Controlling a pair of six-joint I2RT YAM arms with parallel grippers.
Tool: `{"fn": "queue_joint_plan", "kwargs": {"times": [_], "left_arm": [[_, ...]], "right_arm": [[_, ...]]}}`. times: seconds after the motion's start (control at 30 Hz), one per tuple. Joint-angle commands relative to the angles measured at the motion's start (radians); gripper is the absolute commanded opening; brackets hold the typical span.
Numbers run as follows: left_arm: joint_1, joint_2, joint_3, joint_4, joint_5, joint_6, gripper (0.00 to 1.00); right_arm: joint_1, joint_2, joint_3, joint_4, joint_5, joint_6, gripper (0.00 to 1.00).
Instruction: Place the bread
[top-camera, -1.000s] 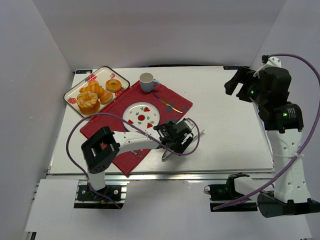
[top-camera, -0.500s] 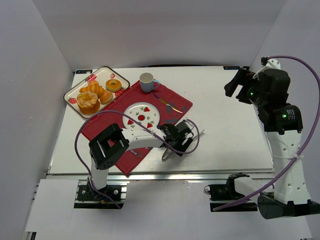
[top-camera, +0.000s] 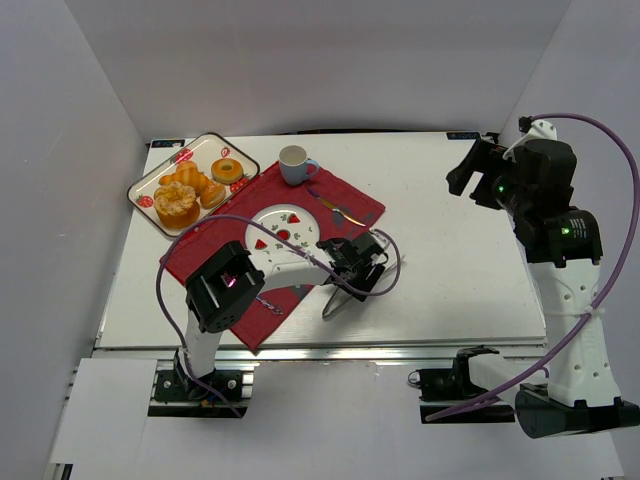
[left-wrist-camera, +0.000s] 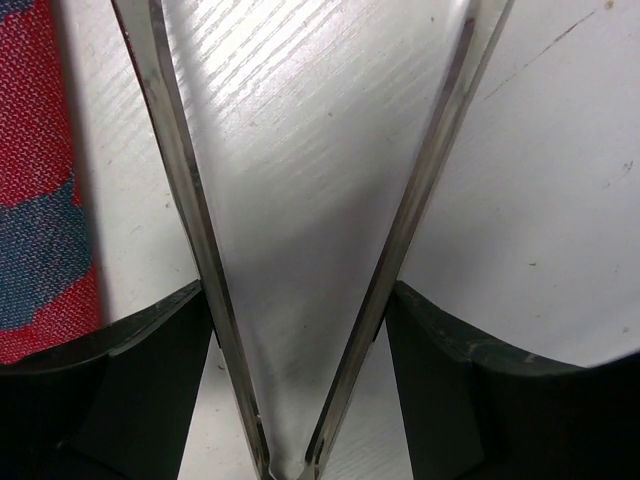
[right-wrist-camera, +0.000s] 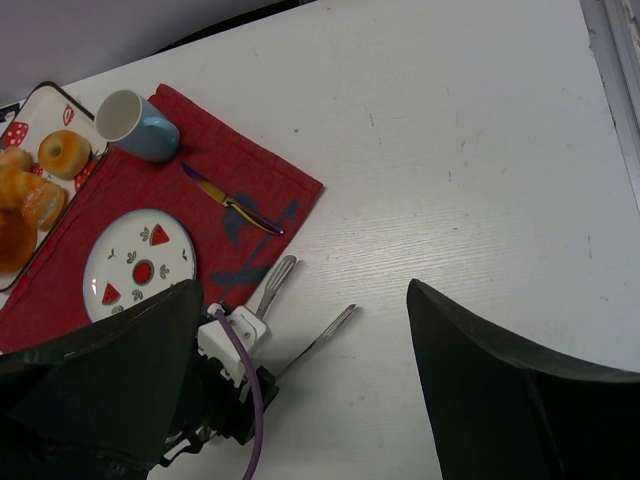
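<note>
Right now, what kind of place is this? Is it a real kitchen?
Probably not a kitchen: it looks like a robot test booth dressed as a breakfast table. Plain white walls box in a white table, two robot arms stand at its edge, and a red placemat holds a plate.

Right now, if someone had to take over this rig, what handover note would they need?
Left gripper: jaws straddle the tongs, which lie on the table beside the red mat; whether the grip is firm is unclear.
Right gripper: open, empty, raised at the right side.
Bread: on the tray at the far left, untouched.
Done: nothing placed yet.
Left: lift the tongs, fetch the bread, set it down, probably on the plate.
</note>
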Motion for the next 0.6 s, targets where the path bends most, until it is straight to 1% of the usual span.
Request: {"fn": "queue_joint_plan", "kwargs": {"times": [0.0,0.03,0.07,0.17,0.27,0.3,0.37,0.4,0.43,0.5,0.57], "left_arm": [[0.009,0.006,0.031,-0.010,0.030,0.004,0.77],[0.011,0.003,0.037,-0.024,0.030,0.006,0.74],[0.012,-0.001,0.048,-0.035,0.030,0.007,0.67],[0.014,-0.017,0.092,-0.102,0.030,0.012,0.63],[0.014,-0.043,0.221,-0.216,0.022,0.007,0.62],[0.015,-0.049,0.305,-0.249,0.017,0.007,0.62],[0.017,-0.055,0.394,-0.347,-0.007,-0.002,0.62],[0.021,-0.055,0.471,-0.380,-0.010,-0.007,0.62],[0.036,-0.049,0.505,-0.436,-0.012,-0.016,0.63],[0.061,-0.043,0.571,-0.487,-0.010,-0.050,0.63],[0.102,-0.062,0.594,-0.523,-0.026,-0.091,0.63]], "right_arm": [[-0.004,-0.009,-0.001,0.041,0.006,0.001,0.89],[-0.004,-0.009,-0.001,0.044,0.007,0.001,0.89],[-0.002,-0.009,0.001,0.046,0.010,0.001,0.89],[-0.004,-0.003,0.019,0.050,0.017,0.007,0.89],[-0.002,0.012,0.042,0.060,0.014,0.018,0.89],[-0.004,0.018,0.045,0.064,0.009,0.020,0.89],[-0.002,0.024,0.051,0.076,0.004,0.027,0.89],[-0.002,0.030,0.051,0.079,-0.005,0.032,0.89],[-0.004,0.032,0.054,0.086,-0.006,0.036,0.89],[-0.002,0.038,0.056,0.101,-0.019,0.050,0.89],[-0.002,0.044,0.070,0.113,-0.026,0.058,0.89]]}}
